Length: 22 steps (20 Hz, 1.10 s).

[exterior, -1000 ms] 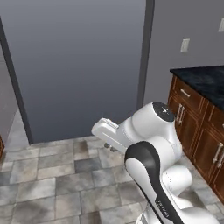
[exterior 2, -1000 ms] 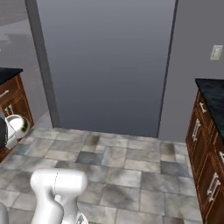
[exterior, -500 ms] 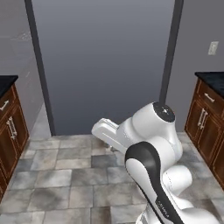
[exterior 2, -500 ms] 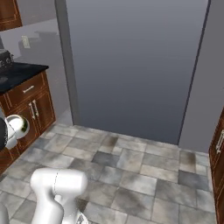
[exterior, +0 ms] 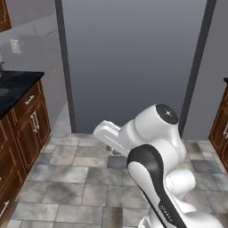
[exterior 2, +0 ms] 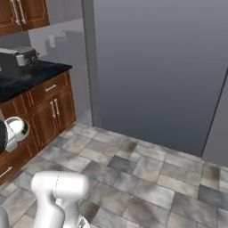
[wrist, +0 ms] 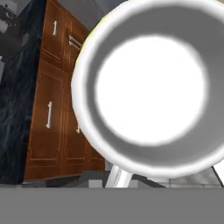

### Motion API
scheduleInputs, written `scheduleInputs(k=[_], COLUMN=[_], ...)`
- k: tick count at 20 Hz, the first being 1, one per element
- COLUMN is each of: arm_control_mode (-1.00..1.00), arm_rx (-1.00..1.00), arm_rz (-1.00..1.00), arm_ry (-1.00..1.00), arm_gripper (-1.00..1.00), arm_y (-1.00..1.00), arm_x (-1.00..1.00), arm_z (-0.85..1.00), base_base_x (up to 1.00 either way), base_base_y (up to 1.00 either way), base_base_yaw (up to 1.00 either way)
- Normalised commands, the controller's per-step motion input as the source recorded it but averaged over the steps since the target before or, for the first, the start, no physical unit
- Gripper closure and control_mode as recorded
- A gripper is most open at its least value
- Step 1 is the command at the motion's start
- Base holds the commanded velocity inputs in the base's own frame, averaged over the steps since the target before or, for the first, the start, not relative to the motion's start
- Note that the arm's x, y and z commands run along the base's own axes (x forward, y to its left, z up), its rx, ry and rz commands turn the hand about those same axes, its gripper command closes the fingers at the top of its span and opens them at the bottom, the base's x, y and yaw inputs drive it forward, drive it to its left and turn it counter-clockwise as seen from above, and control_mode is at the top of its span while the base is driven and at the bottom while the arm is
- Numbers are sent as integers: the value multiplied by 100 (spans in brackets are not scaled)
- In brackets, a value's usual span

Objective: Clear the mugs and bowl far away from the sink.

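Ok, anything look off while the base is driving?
Nothing looks spilled or damaged. One oddity: the white mug is carried tipped, with its mouth facing sideways rather than up, next to the wooden cabinets. It looks empty.

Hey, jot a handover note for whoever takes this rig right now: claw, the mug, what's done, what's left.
Claw: shut, apparently gripping the white mug, its mouth toward the hand camera.
Base is on the tiled floor, with the black counter to its left.
Done: mug is off any surface.
Left: set it on a counter away from the sink. The red mug and bowl are unconfirmed, so check them.
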Motion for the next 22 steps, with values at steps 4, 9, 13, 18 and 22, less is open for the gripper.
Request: scheduleInputs(k=[4,9,13,18,22], arm_control_mode=[100,100,100,100,100], arm_rx=[0,0,0,0,0], arm_rz=[0,0,0,0,0], arm_ry=[0,0,0,0,0], arm_gripper=[100,100,100,100,100], arm_y=[0,0,0,0,0], arm_x=[0,0,0,0,0], arm_z=[0,0,0,0,0], base_base_x=[36,43,53,61,67], base_base_y=[1,2,6,11,14], base_base_yaw=[29,28,27,25,23])
